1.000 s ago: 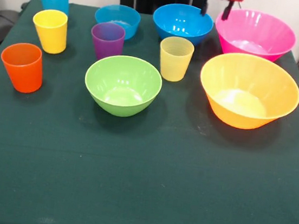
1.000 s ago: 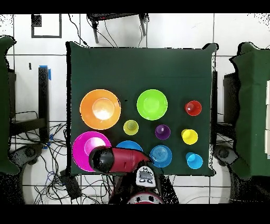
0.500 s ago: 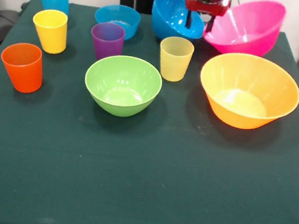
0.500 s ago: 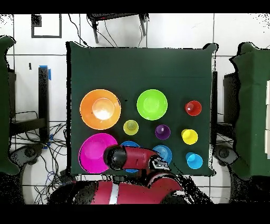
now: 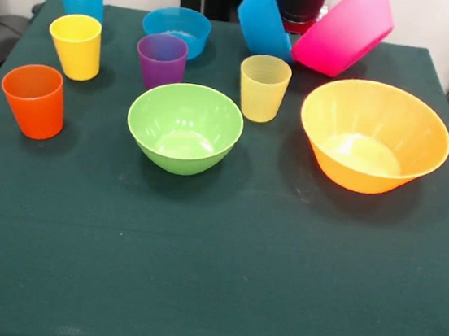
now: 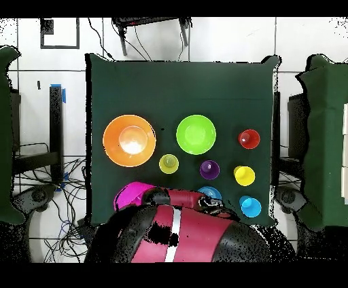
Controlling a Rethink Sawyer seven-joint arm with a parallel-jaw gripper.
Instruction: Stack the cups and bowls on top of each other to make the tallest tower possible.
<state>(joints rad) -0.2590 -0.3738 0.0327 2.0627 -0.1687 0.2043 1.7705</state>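
- Gripper (image 5: pixel 299 17) wedged between medium blue bowl (image 5: pixel 263 17) and pink bowl (image 5: pixel 345 31) at the bench's (image 5: pixel 210 281) back edge; both tipped steeply.
- Fingers hidden, state unknown.
- Risk: either bowl could slide off the bench.

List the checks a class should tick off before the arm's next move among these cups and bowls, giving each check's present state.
1. Medium blue bowl sitting flat: not ok, tipped up on edge beside the gripper.
2. Pink bowl sitting flat: not ok, tilted on the gripper's other side.
3. Orange-yellow bowl upright, apart from the others: ok.
4. Green bowl upright: ok.
5. Orange cup upright, standing alone: ok.
6. Gripper's hold on anything: cannot tell, hidden between the two tipped bowls.
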